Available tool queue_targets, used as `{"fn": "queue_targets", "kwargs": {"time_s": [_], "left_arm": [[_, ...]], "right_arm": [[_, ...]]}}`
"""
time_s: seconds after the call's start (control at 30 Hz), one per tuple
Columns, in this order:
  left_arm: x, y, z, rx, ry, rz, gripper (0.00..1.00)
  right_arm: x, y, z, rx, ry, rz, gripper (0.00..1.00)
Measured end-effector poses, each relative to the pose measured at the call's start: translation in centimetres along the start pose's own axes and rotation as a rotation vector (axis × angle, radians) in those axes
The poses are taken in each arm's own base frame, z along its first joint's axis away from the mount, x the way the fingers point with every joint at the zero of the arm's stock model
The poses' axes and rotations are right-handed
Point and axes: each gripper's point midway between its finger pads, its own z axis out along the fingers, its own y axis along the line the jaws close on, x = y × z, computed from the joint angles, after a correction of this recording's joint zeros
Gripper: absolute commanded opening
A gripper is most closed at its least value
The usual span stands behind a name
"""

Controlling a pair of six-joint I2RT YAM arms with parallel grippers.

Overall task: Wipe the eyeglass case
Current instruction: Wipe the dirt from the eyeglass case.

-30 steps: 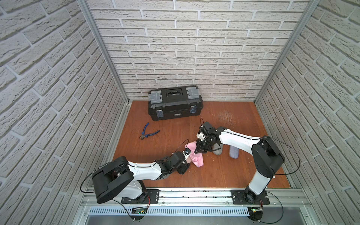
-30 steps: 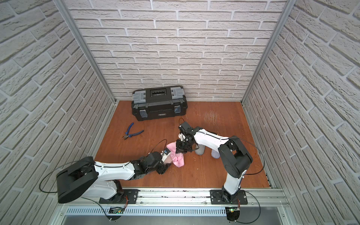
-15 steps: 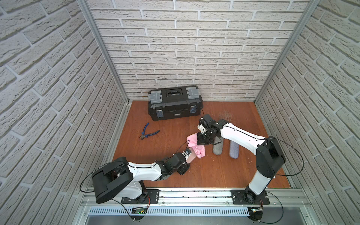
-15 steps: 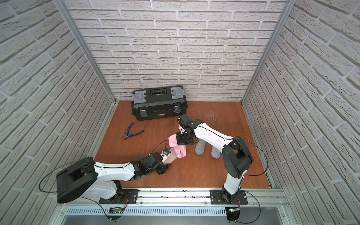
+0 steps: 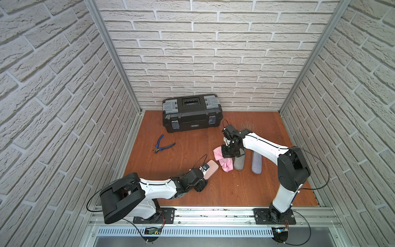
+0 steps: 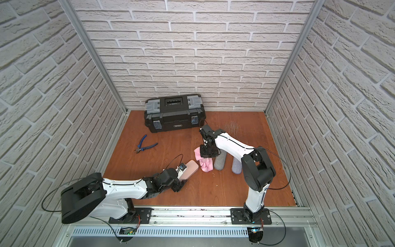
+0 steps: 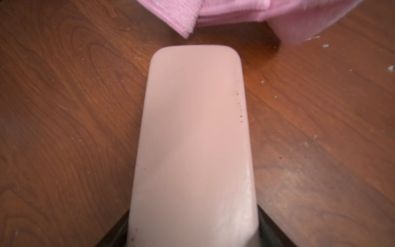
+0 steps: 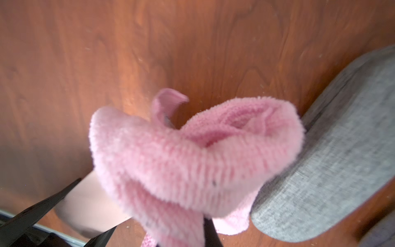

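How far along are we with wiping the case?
Done: the left claw grips one end of the pink case, and the right claw is shut on the pink cloth. In hand: the cloth hangs just beyond the case's free end, not touching it. Left: dark specks dot one long edge of the case, so it likely needs a wipe there.

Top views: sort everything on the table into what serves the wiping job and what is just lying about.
Job in hand:
pink eyeglass case
pink microfibre cloth

Lying about:
black toolbox
blue-handled pliers
light grey fabric case
blue-grey fabric case
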Motion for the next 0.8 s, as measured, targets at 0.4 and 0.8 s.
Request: {"fn": "queue_targets", "kwargs": {"time_s": [0.4,0.8], "left_arm": [[0.2,0.1,0.0,-0.007,0.009,0.004,0.51],[-0.2,0.6,-0.3,-0.036,-0.007,0.002,0.51]], "right_arm": [[5.9,7.1,4.4,-0.329,0.225,0.084,0.03],[1.1,4.7,0.2,-0.1,0.017,-0.017,0.03]]}}
